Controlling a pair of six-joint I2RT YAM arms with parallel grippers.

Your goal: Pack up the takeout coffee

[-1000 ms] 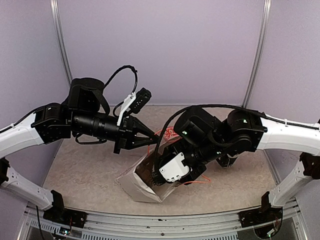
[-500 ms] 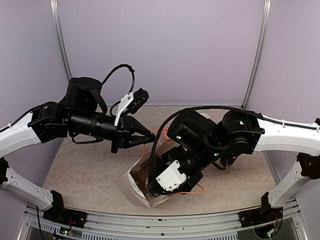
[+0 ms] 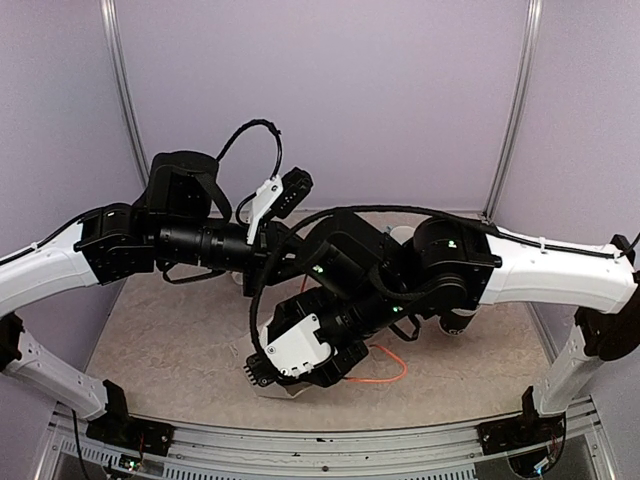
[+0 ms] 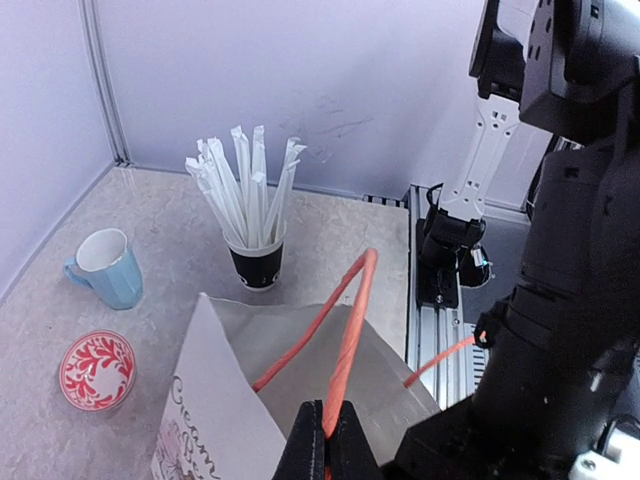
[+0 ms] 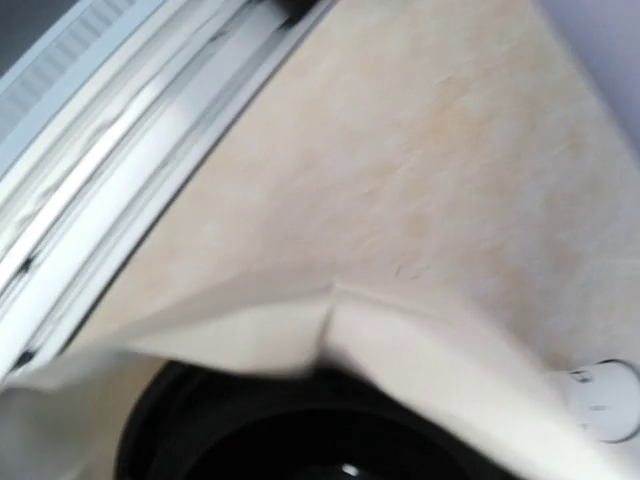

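In the left wrist view my left gripper (image 4: 326, 415) is shut on one orange handle (image 4: 352, 320) of a white paper bag (image 4: 215, 400) with dark lettering, and holds that side up. My right gripper (image 3: 262, 368) reaches down over the bag near the table's front and covers most of it from above. Its own view is blurred. A round black lid (image 5: 300, 440) of a takeout coffee cup fills the bottom, right at the jaws, with the bag's white edge (image 5: 420, 350) folded over it. The fingers themselves do not show.
A dark cup of white straws (image 4: 252, 262), a light blue mug (image 4: 108, 268) and a red patterned bowl (image 4: 97, 370) stand beyond the bag. The other orange handle (image 3: 385, 372) trails on the table. A small white round thing (image 5: 600, 400) lies close by. The metal front rail (image 5: 120, 150) runs alongside.
My right arm has swung toward the near left over the bag, which it now nearly hides from above. The left gripper keeps the handle and has shifted slightly right.
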